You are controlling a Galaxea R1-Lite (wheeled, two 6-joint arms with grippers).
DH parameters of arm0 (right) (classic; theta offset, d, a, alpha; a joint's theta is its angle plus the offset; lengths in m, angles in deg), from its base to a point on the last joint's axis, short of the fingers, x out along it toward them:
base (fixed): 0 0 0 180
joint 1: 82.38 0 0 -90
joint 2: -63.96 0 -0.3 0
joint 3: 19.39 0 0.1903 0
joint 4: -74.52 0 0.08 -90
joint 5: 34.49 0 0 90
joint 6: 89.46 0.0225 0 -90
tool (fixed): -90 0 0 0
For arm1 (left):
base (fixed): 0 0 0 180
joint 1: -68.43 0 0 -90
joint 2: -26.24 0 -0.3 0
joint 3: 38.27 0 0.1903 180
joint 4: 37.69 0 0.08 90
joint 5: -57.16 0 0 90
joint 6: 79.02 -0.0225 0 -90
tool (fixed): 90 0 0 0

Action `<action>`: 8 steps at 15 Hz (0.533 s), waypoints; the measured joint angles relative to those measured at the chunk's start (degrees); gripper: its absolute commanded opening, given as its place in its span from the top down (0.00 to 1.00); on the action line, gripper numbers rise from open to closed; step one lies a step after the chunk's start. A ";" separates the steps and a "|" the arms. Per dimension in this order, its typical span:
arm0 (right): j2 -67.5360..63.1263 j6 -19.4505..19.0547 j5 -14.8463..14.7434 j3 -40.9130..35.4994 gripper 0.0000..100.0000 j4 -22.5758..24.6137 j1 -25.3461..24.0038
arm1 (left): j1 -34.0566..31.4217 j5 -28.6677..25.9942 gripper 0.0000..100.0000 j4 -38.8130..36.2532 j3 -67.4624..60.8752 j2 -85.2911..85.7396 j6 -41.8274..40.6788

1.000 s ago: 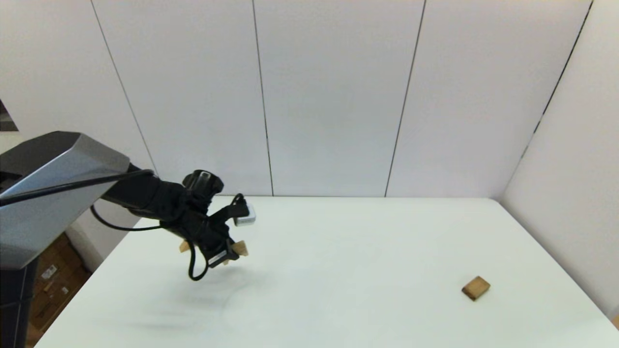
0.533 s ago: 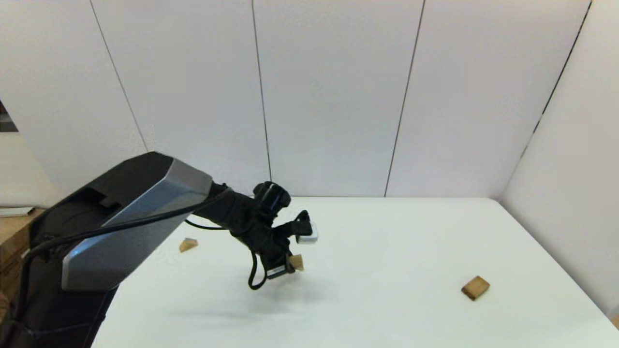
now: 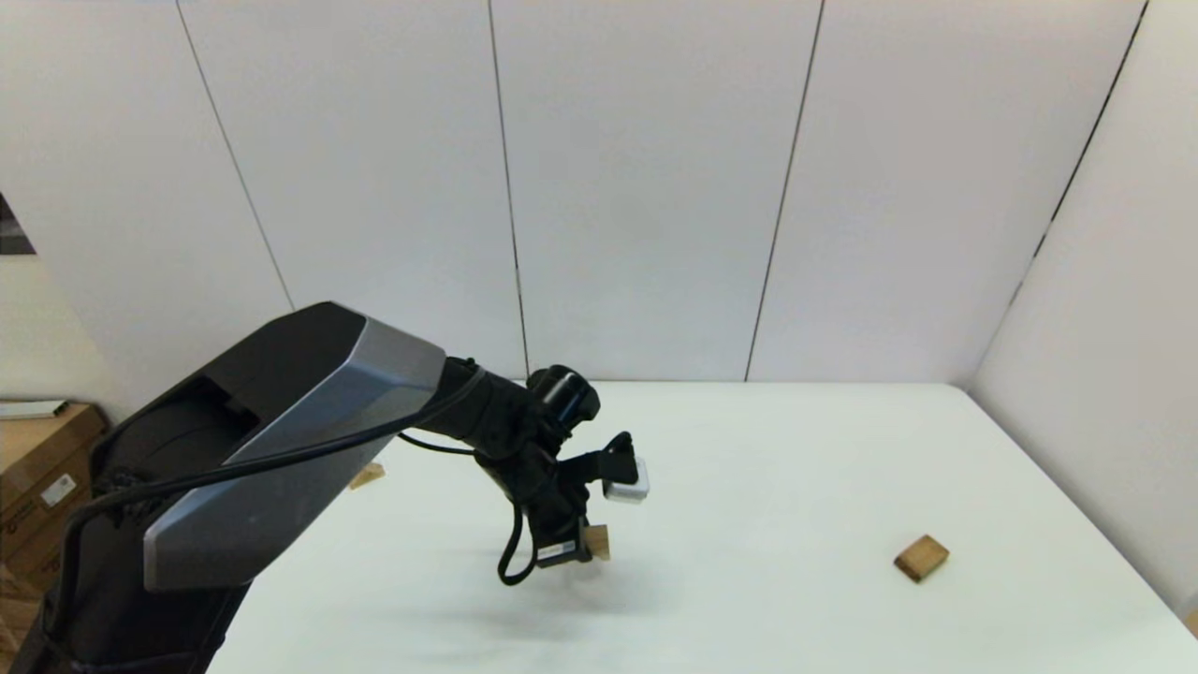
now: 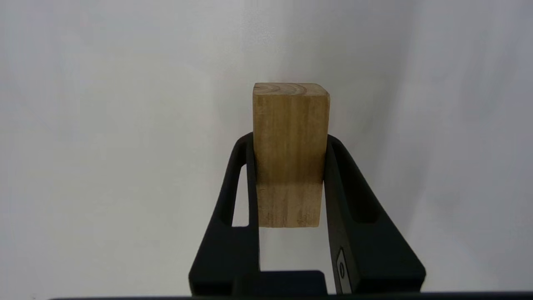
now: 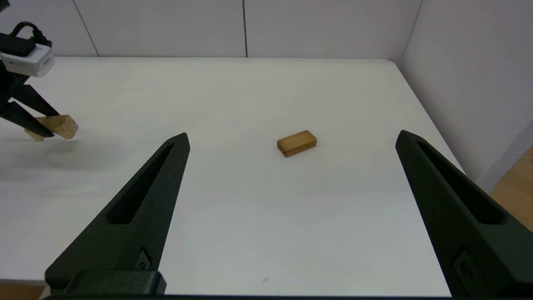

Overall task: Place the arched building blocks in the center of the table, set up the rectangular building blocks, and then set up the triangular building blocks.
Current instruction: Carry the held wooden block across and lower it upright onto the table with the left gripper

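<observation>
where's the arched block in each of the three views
Head view: the arched block is held by the left gripper above the middle of the table.
Left wrist view: the arched block is clamped end-on between the two fingers.
Right wrist view: the arched block is far off, in the left gripper.
Shared landmark: the left gripper's black fingers around it.

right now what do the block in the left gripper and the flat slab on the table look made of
The arched block, clamped in the left gripper, looks like pale unfinished wood: straight grain on its side, curved rings on its end. The rectangular slab looks like wood too, darker tan, matte; its grain is too small to make out.
</observation>
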 measured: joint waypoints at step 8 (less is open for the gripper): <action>0.00 0.00 0.00 0.00 0.00 0.02 0.00 | -0.09 0.05 1.00 0.11 -1.02 -0.11 -1.60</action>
